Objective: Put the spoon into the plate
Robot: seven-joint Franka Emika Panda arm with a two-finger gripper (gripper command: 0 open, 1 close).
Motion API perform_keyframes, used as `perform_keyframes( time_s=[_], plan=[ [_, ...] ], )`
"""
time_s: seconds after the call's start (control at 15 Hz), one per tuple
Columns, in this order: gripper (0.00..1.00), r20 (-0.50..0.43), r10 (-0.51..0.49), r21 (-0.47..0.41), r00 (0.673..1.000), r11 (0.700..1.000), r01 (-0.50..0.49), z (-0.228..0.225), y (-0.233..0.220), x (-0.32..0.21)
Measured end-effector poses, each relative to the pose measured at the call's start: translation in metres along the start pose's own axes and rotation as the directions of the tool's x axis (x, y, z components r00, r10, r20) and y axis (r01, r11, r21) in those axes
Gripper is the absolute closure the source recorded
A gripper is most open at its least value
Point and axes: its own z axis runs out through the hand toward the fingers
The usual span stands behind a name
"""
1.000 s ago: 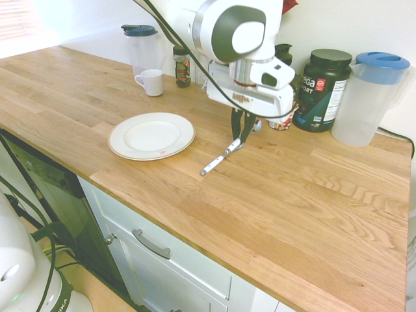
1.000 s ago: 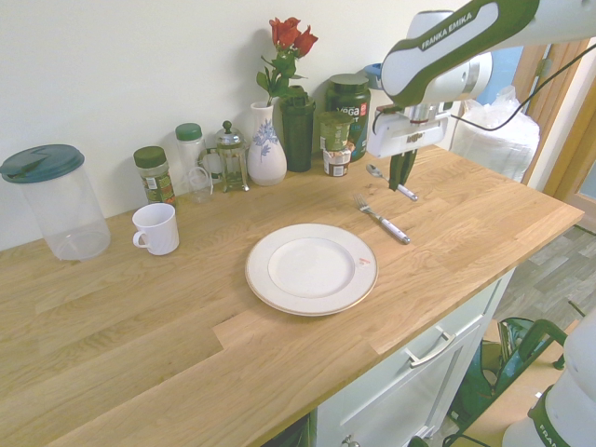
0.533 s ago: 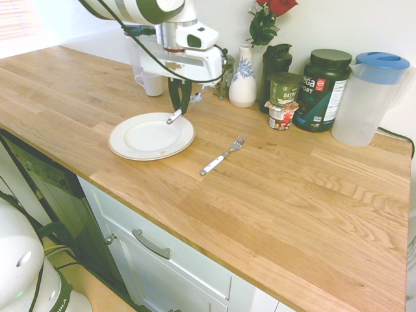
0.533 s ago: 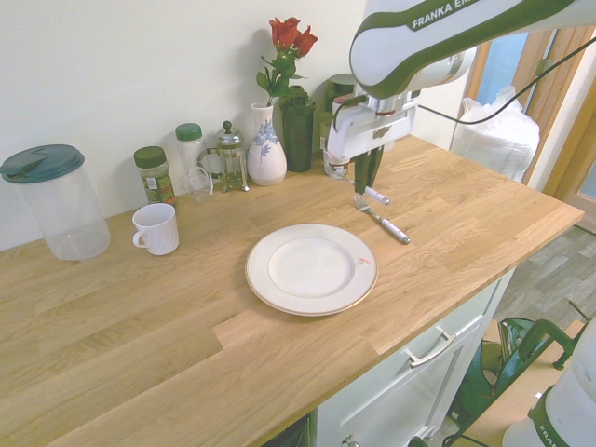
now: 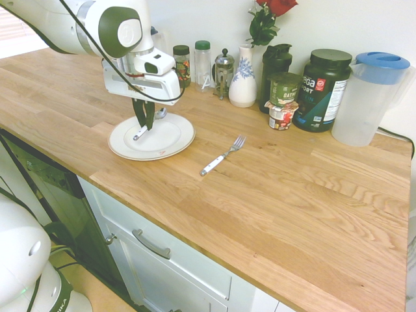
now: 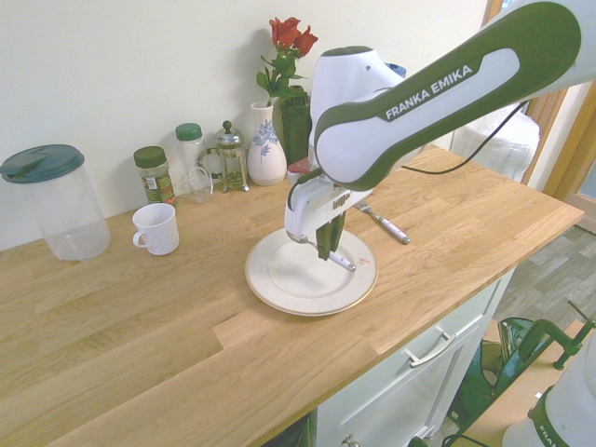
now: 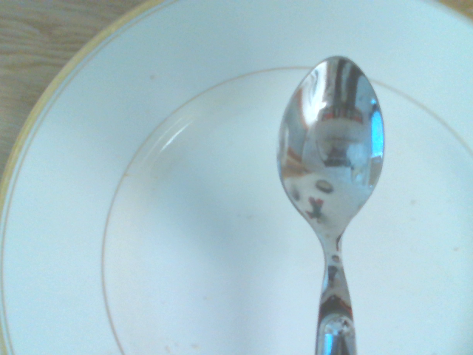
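Two-finger gripper [image 5: 149, 124], its fingers clamped on the spoon [image 7: 330, 148] near the middle of its length, the white handle projecting to one side and the silver bowl to the other. The spoon is suspended over the dinner plate [image 5: 119, 144]; whether any part of it touches the china cannot be told. In the wrist view the bowl lies over the plate's well and reaches the line that bounds it. Beyond the plate, the table fork [image 5: 222, 156] rests on the wooden countertop [image 5: 279, 195], well apart from the work; the white mug [image 6: 156, 230] stands on the opposite side.

The step in hand is judged to be the final lowering and release. It is best done straight down and slowly, with the spoon kept level and its handle well inside the rim, so that neither end strikes first. The fingers should part only once the spoon bears on the plate: released high, the smooth metal may clatter or skid. A vertical withdrawal should then avoid dragging the handle.
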Motion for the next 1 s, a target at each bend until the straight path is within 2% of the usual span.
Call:
perform_keyframes(
  time_s=[0.6,0.67,1.0],
  plan=[
    [1.00,0.026,0.013,-0.033,1.000,0.999,-0.012,0.034,-0.015,-0.009],
    [0.00,0.024,0.011,-0.032,1.000,0.999,-0.010,0.034,-0.016,-0.008],
    [0.00,0.017,-0.004,-0.039,1.000,0.999,0.005,0.035,-0.018,-0.008]
  ],
)
